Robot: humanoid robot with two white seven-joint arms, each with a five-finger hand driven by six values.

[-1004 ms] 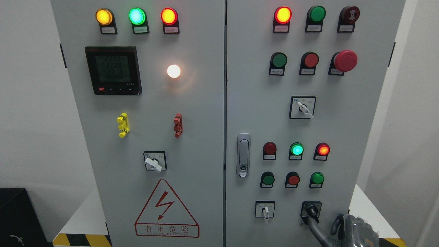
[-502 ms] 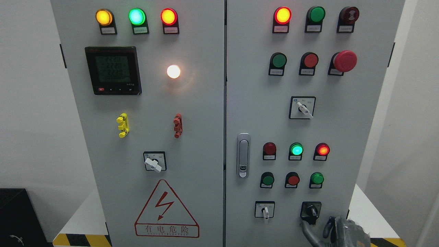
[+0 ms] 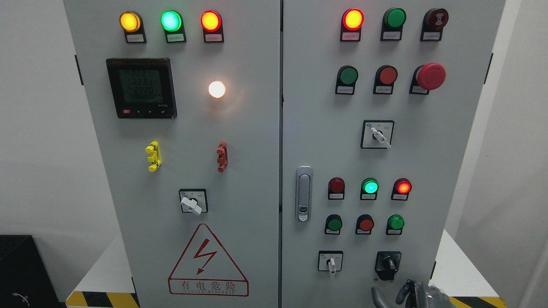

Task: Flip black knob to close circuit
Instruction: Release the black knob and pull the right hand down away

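Lowered since the earlier frame, the right hand (image 3: 413, 295) now sits at the bottom right edge, just below the black knob (image 3: 388, 263), fingers (image 3: 377, 296) loosely curled, holding nothing.

"有电危险" on the red triangular warning sign (image 3: 208, 261); "2220" among blurred digits on the meter display (image 3: 141, 87).

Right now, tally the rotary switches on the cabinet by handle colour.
White-handled switches: 3
Black knob: 1
Total: 4
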